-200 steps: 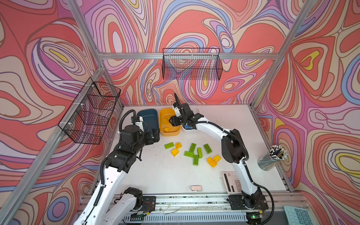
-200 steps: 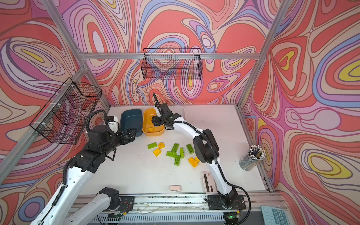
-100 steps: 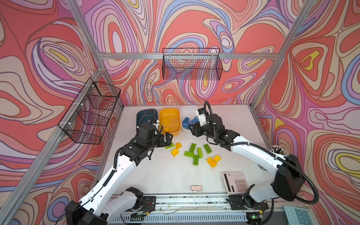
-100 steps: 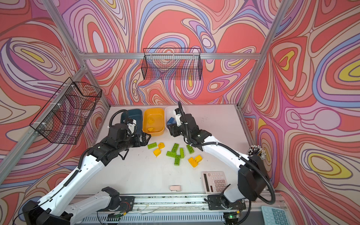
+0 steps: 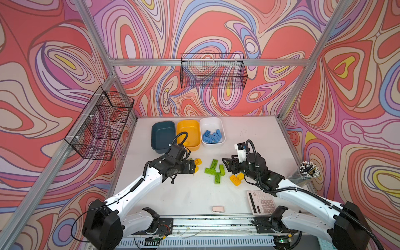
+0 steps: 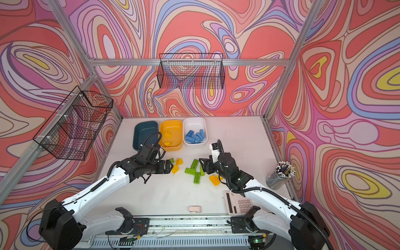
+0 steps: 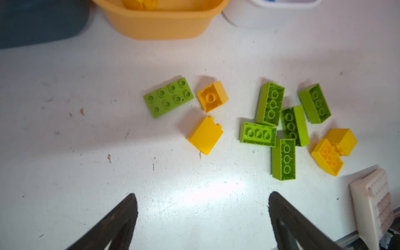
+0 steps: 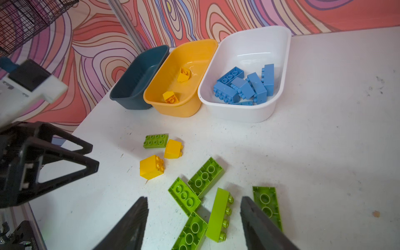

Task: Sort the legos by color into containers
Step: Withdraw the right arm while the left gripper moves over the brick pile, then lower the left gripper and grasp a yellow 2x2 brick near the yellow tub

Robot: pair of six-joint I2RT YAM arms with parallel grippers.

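Three containers stand in a row at the back: an empty teal one (image 5: 161, 135), a yellow one (image 6: 172, 128) with two yellow legos (image 8: 183, 75), and a white one (image 5: 211, 122) with several blue legos (image 8: 244, 86). Loose on the table lie a green cluster (image 5: 214, 171), a flat green lego (image 7: 168, 97), two yellow ones (image 7: 205, 135) beside it, and a yellow pair (image 5: 236, 179). My left gripper (image 7: 202, 197) is open and empty, just short of the yellow ones. My right gripper (image 8: 194, 200) hangs open over the green cluster, holding nothing.
A pink calculator (image 5: 260, 202) lies at the front right, under my right arm. A small pink object (image 5: 218, 208) sits at the front edge. A cup of pens (image 5: 305, 173) stands by the right wall. Wire baskets (image 5: 213, 71) hang on the walls.
My right arm has drawn back from the yellow container to the green cluster, its jaws wider. My left arm has swung from beside the teal container toward the loose yellow legos.
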